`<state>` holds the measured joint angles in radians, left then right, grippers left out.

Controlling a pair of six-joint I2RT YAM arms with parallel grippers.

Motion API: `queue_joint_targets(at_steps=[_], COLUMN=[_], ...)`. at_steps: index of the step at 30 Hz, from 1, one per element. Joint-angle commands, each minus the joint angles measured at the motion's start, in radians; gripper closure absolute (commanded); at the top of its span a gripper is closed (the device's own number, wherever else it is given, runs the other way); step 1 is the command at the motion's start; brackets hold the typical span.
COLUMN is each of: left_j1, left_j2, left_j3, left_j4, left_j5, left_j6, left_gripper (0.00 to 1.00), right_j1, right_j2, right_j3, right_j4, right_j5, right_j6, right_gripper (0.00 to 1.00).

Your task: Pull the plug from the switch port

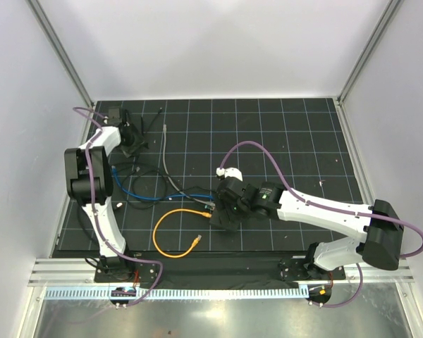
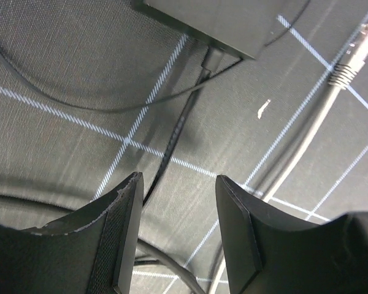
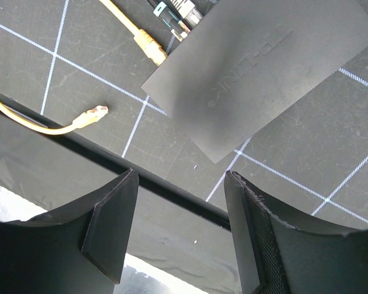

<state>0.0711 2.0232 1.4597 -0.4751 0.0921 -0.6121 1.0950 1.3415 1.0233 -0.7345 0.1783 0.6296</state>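
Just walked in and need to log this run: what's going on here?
The right gripper hovers, jaws open and empty, over the black TP-Link switch. A yellow plug is seated in the switch's edge, beside other connectors. The left gripper, also open, hangs over the mat near the small black adapter.

Left arm (image 1: 104,224) and right arm (image 1: 317,209), both white shells with chunky black joints, a purple cable (image 1: 257,144) looping along each. Fingers (image 3: 110,226) are matte black wedges, mesh-textured on the inside.
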Motion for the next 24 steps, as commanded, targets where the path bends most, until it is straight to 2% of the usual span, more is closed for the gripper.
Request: queue_joint_targets(at_steps=[1, 5, 8, 9, 11, 14, 19, 24], left_j1=[-0.005, -0.017, -0.017, -0.017, -0.017, -0.016, -0.022, -0.024], left_j2=[0.017, 0.011, 0.041, 0.046, 0.046, 0.029, -0.040, -0.106], left_j3=[0.063, 0.059, 0.086, 0.109, 0.129, 0.212, 0.356, 0.455], left_j4=[-0.049, -0.057, -0.074, -0.080, -0.082, -0.103, -0.160, -0.132], left_j5=[-0.025, -0.022, 0.008, 0.018, 0.052, 0.084, 0.084, 0.121], left_j6=[0.011, 0.006, 0.008, 0.009, 0.006, 0.000, -0.017, -0.040], left_gripper=[0.46, 0.53, 0.67, 0.77, 0.84, 0.99, 1.00, 1.00], right_j1=[-0.007, -0.009, -0.011, -0.009, -0.009, -0.010, -0.011, -0.009], right_j2=[-0.042, -0.044, -0.041, -0.041, -0.041, -0.042, -0.042, -0.033], right_j3=[0.029, 0.029, 0.029, 0.031, 0.034, 0.035, 0.038, 0.043], right_j4=[-0.003, 0.003, 0.009, 0.010, 0.006, -0.003, -0.006, -0.002], right_j5=[0.026, 0.018, 0.012, 0.010, 0.013, 0.016, 0.023, 0.018], right_j6=[-0.014, -0.010, -0.011, -0.010, -0.011, -0.010, -0.007, -0.002], right_gripper=[0.34, 0.34, 0.34, 0.34, 0.34, 0.34, 0.34, 0.34])
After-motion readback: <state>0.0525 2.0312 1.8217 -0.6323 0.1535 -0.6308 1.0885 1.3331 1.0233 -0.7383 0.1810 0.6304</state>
